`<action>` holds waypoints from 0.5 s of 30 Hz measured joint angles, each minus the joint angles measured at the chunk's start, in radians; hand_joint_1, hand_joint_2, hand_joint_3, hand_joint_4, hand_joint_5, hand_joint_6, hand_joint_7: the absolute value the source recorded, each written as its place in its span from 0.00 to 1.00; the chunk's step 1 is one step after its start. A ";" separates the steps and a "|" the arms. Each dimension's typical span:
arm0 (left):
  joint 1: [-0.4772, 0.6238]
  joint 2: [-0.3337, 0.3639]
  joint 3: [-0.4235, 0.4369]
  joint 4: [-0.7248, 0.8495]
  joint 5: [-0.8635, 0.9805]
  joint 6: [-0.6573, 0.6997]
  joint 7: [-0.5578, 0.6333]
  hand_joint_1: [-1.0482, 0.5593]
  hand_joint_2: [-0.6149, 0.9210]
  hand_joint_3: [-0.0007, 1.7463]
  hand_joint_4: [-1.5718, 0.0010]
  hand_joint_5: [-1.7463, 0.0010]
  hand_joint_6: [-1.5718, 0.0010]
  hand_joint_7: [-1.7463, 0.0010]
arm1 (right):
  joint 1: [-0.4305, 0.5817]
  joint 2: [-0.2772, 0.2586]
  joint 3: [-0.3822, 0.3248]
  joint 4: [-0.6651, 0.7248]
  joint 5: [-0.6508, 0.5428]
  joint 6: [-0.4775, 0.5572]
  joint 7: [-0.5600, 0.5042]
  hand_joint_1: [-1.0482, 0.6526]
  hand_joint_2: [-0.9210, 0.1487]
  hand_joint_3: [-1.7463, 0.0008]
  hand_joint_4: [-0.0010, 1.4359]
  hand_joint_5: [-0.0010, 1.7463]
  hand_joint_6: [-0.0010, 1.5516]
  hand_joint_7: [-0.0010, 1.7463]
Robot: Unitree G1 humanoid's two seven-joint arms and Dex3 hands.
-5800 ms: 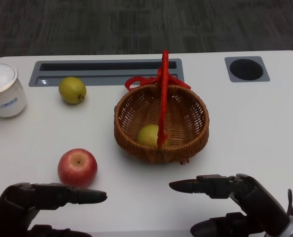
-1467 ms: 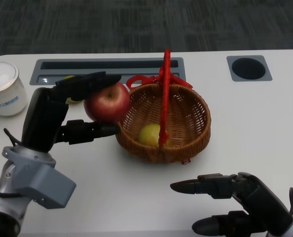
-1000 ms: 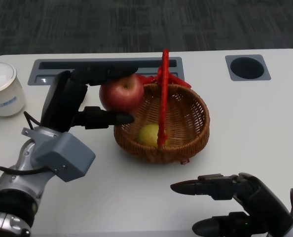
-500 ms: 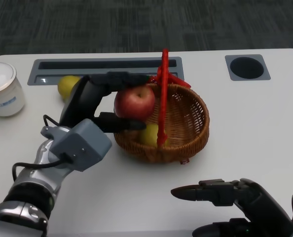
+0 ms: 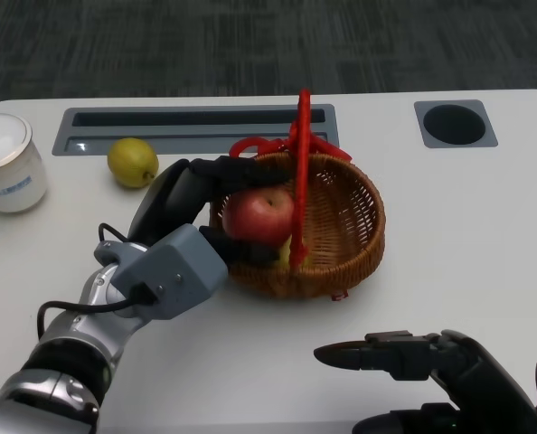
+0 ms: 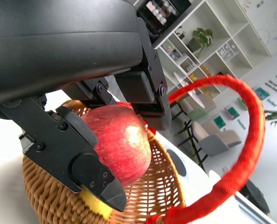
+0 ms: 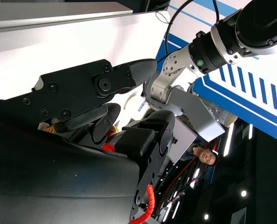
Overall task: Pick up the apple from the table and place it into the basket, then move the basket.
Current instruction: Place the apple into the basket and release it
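At frame centre the left hand [image 5: 196,203], fingers clamped on the apple [image 5: 258,215], has carried it over the wicker basket [image 5: 354,235] rim, so release looks imminent, while the right hand [image 5: 431,366] waits empty, fingers apart, lower right.

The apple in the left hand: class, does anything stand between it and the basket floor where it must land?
Yes. A yellow fruit already lies in the basket right under the apple, so the apple will settle on or against it. The red handle arches just beside the apple, on the side away from the left hand.
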 measured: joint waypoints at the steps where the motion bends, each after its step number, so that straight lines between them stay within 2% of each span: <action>1: -0.001 0.004 -0.007 0.000 0.008 0.000 0.000 0.36 0.90 0.00 0.64 1.00 0.66 1.00 | 0.001 0.000 0.000 -0.003 -0.002 0.001 -0.001 0.33 0.00 0.99 0.59 0.00 0.51 0.00; 3: -0.003 0.017 -0.021 -0.001 0.022 0.001 0.000 0.30 0.91 0.00 0.79 1.00 0.79 1.00 | 0.002 0.000 0.000 -0.005 -0.006 0.002 -0.002 0.33 0.00 0.99 0.59 0.00 0.51 0.00; 7: -0.004 0.036 -0.030 -0.004 0.029 0.001 -0.012 0.22 0.90 0.00 0.96 1.00 0.95 1.00 | 0.003 -0.001 0.000 -0.005 -0.006 0.002 -0.002 0.33 0.00 0.99 0.59 0.00 0.51 0.00; 10: -0.004 0.050 -0.032 -0.004 0.029 0.001 -0.020 0.20 0.90 0.00 1.00 1.00 0.98 1.00 | 0.002 -0.001 0.001 -0.004 -0.004 0.002 -0.002 0.33 0.00 0.99 0.59 0.00 0.51 0.00; 15: -0.006 0.068 -0.032 -0.009 0.029 -0.001 -0.021 0.17 0.92 0.01 0.99 0.99 0.97 1.00 | -0.004 -0.005 0.001 -0.004 0.011 0.002 0.000 0.33 0.00 0.99 0.59 0.00 0.50 0.00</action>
